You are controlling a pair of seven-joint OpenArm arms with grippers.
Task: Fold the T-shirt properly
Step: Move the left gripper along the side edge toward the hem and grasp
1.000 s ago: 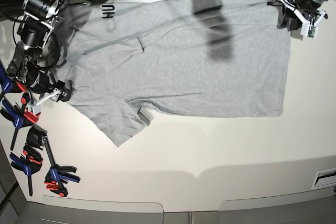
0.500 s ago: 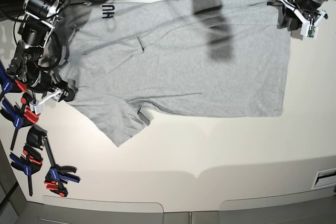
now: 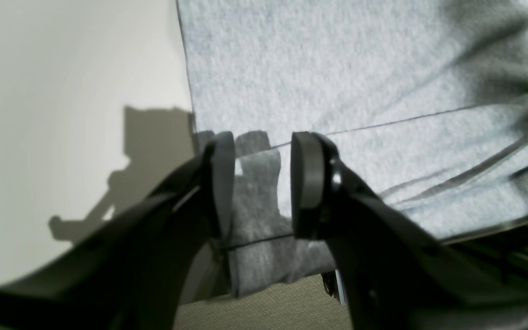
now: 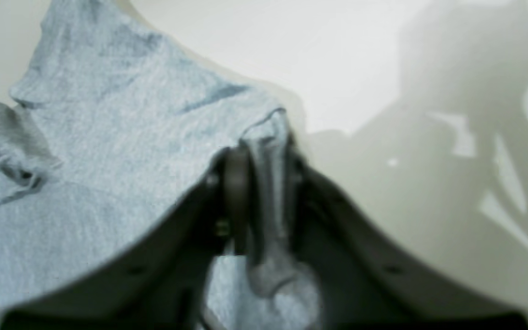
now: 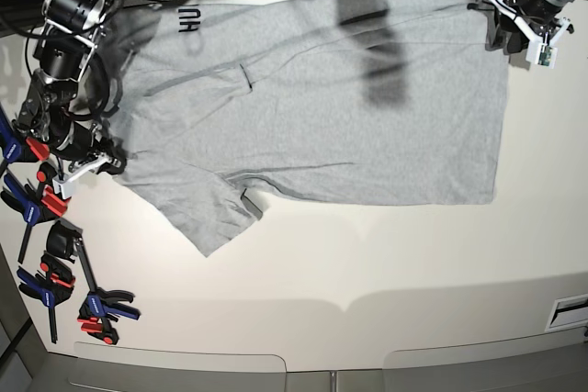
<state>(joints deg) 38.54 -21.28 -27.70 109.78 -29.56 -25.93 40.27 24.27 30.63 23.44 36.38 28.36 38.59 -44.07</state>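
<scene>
- Bare table (image 5: 367,263) lies beyond both grippers' outer sides.
- Right gripper (image 4: 257,183) pinches T-shirt (image 5: 312,107) sleeve edge.
- Left gripper (image 3: 261,183), parted, straddles its hem corner.

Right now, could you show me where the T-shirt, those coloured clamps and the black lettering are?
T-shirt (image 5: 312,107): base view, middle of the grey body.
Clamps (image 5: 87,305): base view, blue-and-red handles at the table's left edge.
Lettering (image 5: 189,17): base view, black capitals near the shirt's top left edge.

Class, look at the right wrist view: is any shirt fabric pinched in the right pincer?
Yes, a bunched fold of the T-shirt sits squeezed inside the nearly closed right pincer.
</scene>
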